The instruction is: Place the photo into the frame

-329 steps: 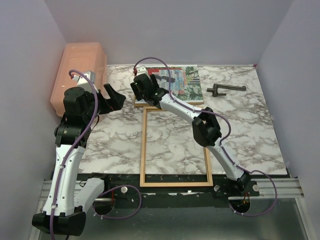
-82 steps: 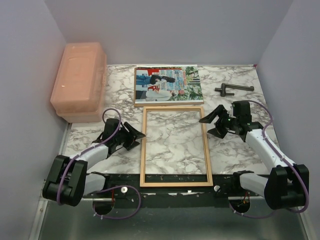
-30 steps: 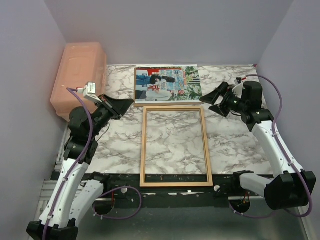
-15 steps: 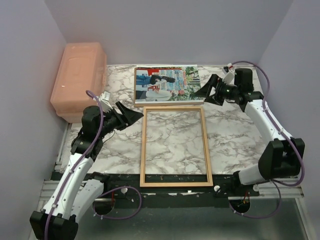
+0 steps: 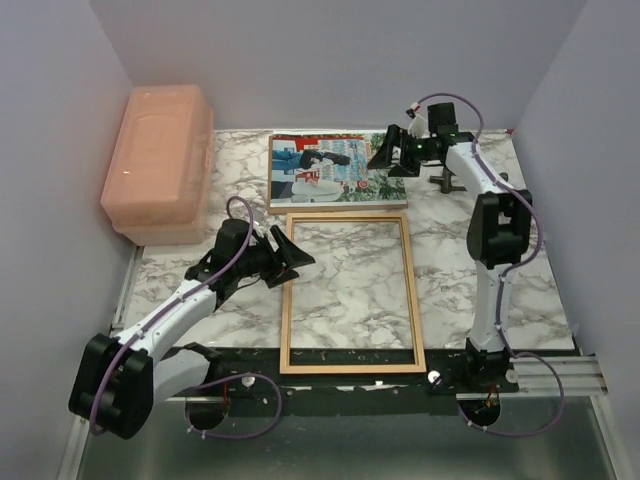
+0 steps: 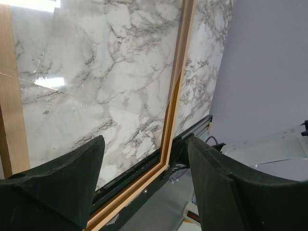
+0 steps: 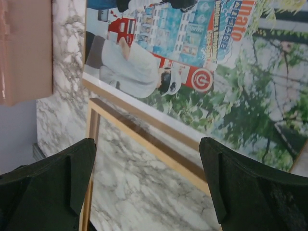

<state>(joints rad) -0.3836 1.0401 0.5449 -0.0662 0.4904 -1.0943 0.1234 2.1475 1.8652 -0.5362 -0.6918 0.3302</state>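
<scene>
Photo (image 5: 335, 170) red-white-green print; frame (image 5: 350, 362) orange-brown wood; table (image 5: 500, 290) white-grey marble veining; box (image 5: 158, 160) translucent pink.

A translucent salmon-pink plastic box with a lid (image 5: 160, 160) stood at the far left of the white, grey-veined marble tabletop (image 5: 540, 260), close against the pale lilac wall (image 5: 60, 120). A plain brown backing board (image 5: 300, 209) showed as a thin strip at the far middle. A dark grey handle-shaped tool (image 5: 443, 181), partly hidden, lay toward the far right.
</scene>
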